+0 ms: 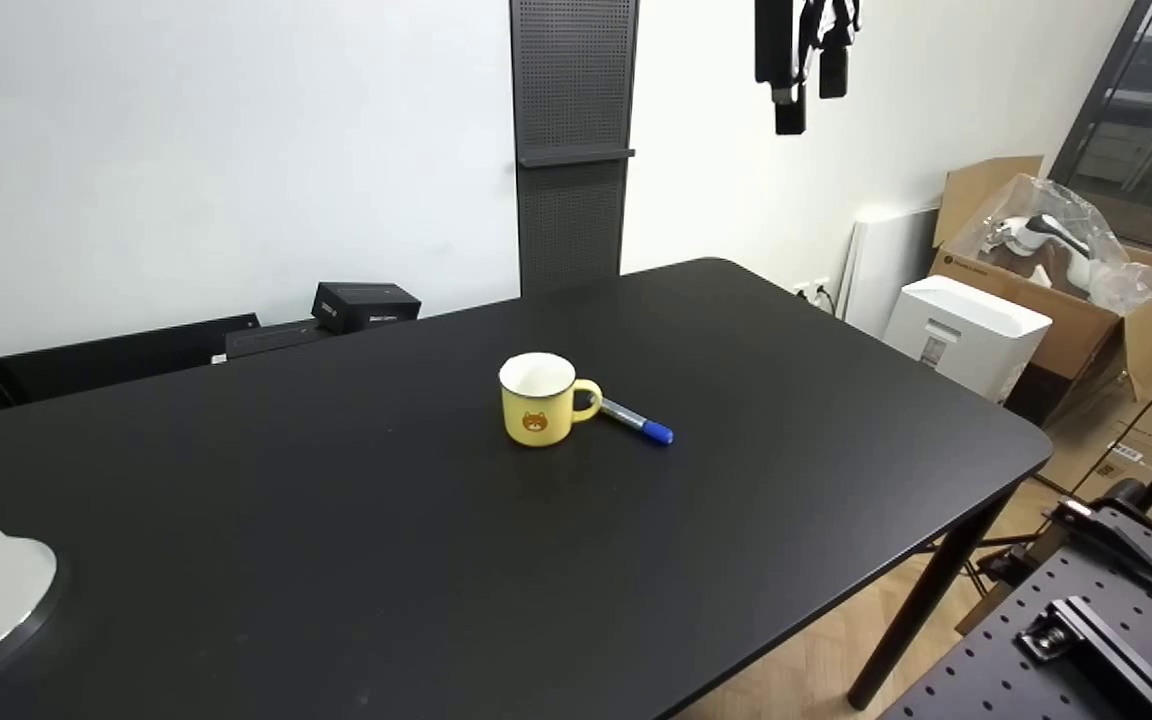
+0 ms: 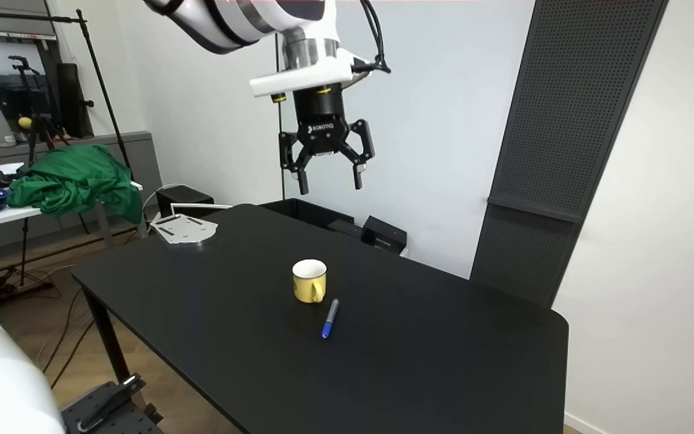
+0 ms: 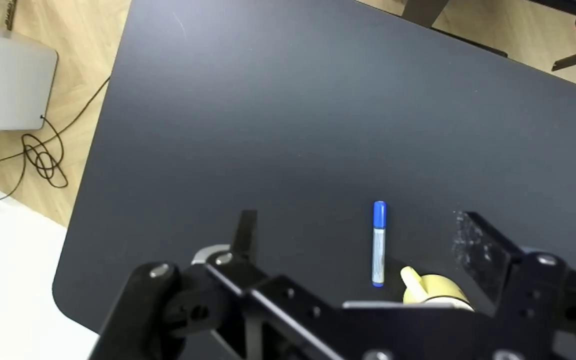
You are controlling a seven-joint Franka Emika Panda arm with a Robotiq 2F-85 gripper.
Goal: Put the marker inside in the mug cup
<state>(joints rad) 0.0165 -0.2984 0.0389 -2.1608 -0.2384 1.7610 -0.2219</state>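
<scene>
In an exterior view, a yellow mug stands on a black surface, a marker lies just beside it at five o'clock, and the jaws hang wide apart above, at twelve.

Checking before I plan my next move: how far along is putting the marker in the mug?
Done: no part of the transfer yet, though the yellow mug stands upright, mouth up.
In hand: nothing; the fingers are spread apart, above the black table.
Left: everything. The blue-capped marker lies on the table beside the mug, so it must be grasped, lifted, lowered inside and released.
</scene>
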